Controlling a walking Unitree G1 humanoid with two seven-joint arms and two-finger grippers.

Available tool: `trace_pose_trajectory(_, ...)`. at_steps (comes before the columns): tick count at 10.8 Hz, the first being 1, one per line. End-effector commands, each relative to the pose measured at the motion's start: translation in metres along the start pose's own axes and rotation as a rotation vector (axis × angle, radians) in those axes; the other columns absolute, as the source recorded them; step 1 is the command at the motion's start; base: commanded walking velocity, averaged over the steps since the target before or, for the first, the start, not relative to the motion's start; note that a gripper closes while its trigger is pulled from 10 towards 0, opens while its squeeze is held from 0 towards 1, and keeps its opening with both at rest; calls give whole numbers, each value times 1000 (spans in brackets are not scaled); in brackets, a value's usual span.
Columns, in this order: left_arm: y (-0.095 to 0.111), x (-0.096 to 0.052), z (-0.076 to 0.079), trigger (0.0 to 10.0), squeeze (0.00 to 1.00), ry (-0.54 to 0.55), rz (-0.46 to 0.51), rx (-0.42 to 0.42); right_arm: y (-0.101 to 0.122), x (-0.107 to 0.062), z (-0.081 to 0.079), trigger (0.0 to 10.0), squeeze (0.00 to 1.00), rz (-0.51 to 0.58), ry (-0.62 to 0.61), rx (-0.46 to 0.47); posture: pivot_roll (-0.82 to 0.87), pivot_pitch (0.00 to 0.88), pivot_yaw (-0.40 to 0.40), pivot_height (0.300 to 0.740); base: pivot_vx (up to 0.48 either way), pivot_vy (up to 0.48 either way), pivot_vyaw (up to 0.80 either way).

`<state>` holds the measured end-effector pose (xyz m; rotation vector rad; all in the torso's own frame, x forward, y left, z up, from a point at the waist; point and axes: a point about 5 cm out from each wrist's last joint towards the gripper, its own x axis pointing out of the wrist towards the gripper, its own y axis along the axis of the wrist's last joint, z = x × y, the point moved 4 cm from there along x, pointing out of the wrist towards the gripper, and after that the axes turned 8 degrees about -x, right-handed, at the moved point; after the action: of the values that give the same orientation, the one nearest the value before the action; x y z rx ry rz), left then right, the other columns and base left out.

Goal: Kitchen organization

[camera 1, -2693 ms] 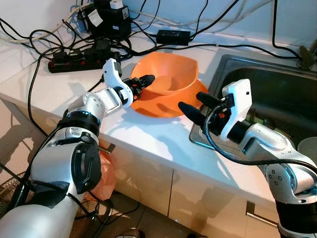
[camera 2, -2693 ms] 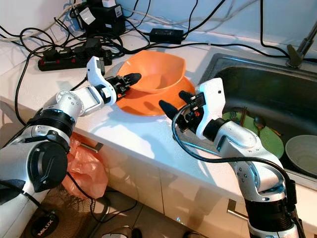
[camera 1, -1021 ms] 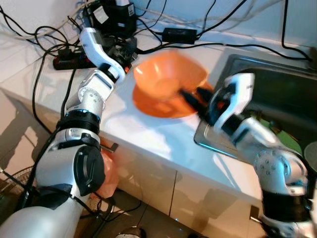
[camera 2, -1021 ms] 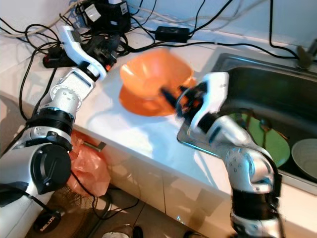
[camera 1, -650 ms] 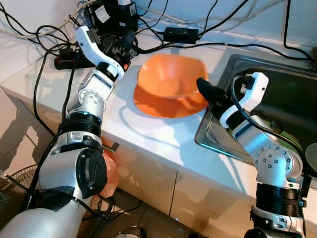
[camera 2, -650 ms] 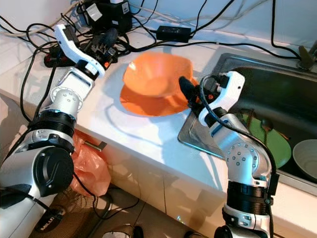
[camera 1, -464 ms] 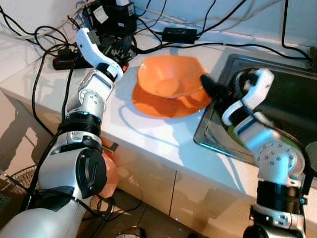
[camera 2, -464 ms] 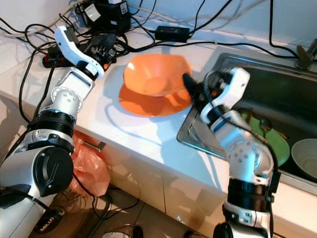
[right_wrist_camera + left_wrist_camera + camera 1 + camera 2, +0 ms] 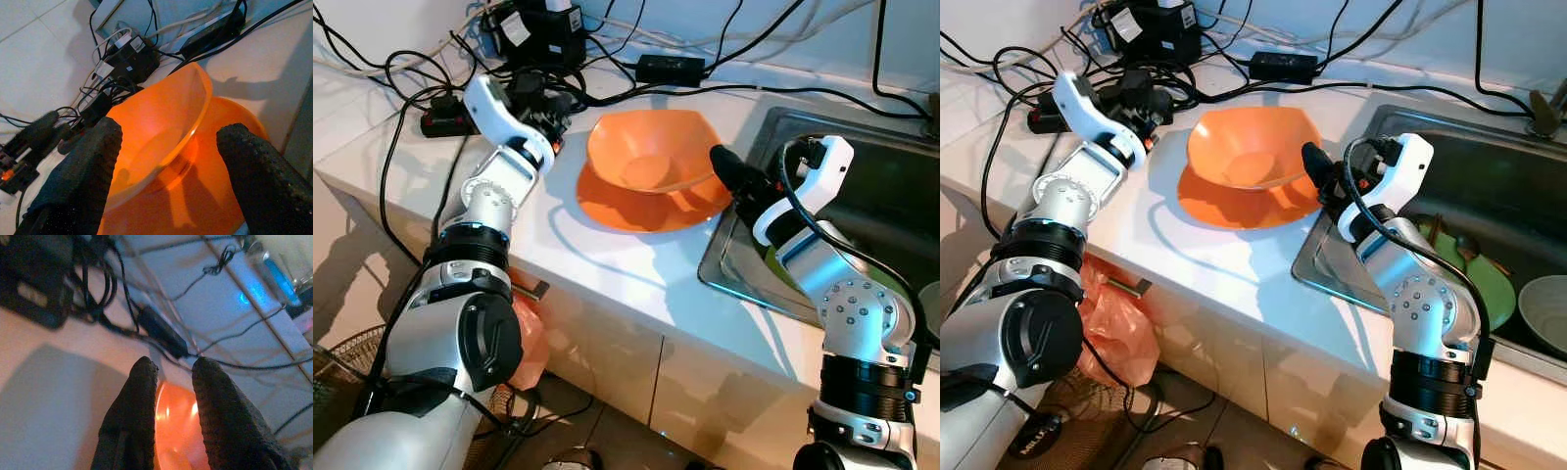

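An orange bowl (image 9: 646,157) sits upright on an orange plate (image 9: 636,208) on the white counter, beside the sink. My right gripper (image 9: 730,172) hovers at the bowl's right rim. It is open, its fingers (image 9: 95,161) spread wide either side of the bowl (image 9: 156,127) and holding nothing. My left gripper (image 9: 1143,106) is left of the bowl, above the tangle of cables. Its fingers (image 9: 142,396) stand a narrow gap apart with nothing between them, and the bowl glows orange beyond them.
A black power strip (image 9: 440,122), adapters (image 9: 671,69) and many cables crowd the back of the counter. The steel sink (image 9: 1332,279) on the right holds a green plate (image 9: 1484,284) and a white bowl (image 9: 1542,305). An orange bag (image 9: 1116,333) hangs below the counter edge.
My left gripper has let go of the bowl's rim and drawn back to the cables. My right gripper has swung round at the bowl's right side.
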<state>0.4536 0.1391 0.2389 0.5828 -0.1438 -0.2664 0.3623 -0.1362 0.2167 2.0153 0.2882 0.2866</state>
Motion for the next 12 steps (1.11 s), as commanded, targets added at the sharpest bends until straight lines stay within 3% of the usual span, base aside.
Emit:
trace_pose_trajectory(1, -6, -1, -1, 10000, 1000, 19, -61, -6, 0, 2, -3, 10000, 0, -8, 7, 7, 68, 76, 69, 740, 0, 0, 0)
trace_pose_trajectory(3, -20, 0, 12, 10000, 1000, -10, -177, -27, 0, 3, -4, 10000, 0, -9, 11, 3, 71, 77, 73, 740, 0, 0, 0)
trace_pose_trajectory(6, -20, -4, 1, 10000, 1000, 75, -242, -12, -1, 2, -4, 10000, 0, -11, 11, 0, 79, 82, 88, 740, 0, 0, 0)
trace_pose_trajectory(7, -16, -6, -5, 10000, 698, 117, -251, 4, -2, 2, -5, 10000, 0, -21, 18, -4, 85, 83, 89, 740, 0, 0, 0)
trace_pose_trajectory(8, -17, -8, -7, 10000, 137, 128, -269, 3, -6, 1, -9, 10000, 0, -51, 41, -35, 88, 84, 90, 740, 0, 0, 0)
trace_pose_trajectory(9, -19, -10, -8, 10000, 0, 130, -291, 4, -10, 1, -12, 10000, 0, -91, 58, -75, 88, 84, 92, 740, 0, 0, 0)
trace_pose_trajectory(12, -27, -14, -9, 10000, 0, 127, -364, 11, -21, -3, -9, 10000, 0, -191, 51, -168, 87, 85, 94, 740, 0, 0, 0)
